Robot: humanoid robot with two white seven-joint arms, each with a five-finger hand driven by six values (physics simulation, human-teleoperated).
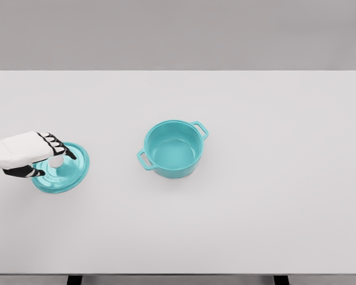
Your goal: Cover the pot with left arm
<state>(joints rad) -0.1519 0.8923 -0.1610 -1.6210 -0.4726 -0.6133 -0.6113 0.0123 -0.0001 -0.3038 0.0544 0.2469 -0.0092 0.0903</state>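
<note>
A teal pot (pixel 173 149) with two side handles stands uncovered near the middle of the white table (pixel 255 196). Its teal lid (pixel 68 173) lies flat at the left, well apart from the pot. My left hand (pixel 49 158) reaches in from the left edge and sits over the lid, its dark-tipped fingers curled around the white knob at the lid's centre. The lid still appears to rest on the table. The hand hides the lid's upper left part. No right arm shows.
The table's far edge runs across the top of the view against a grey wall. Two dark table legs (pixel 75 279) show below the front edge.
</note>
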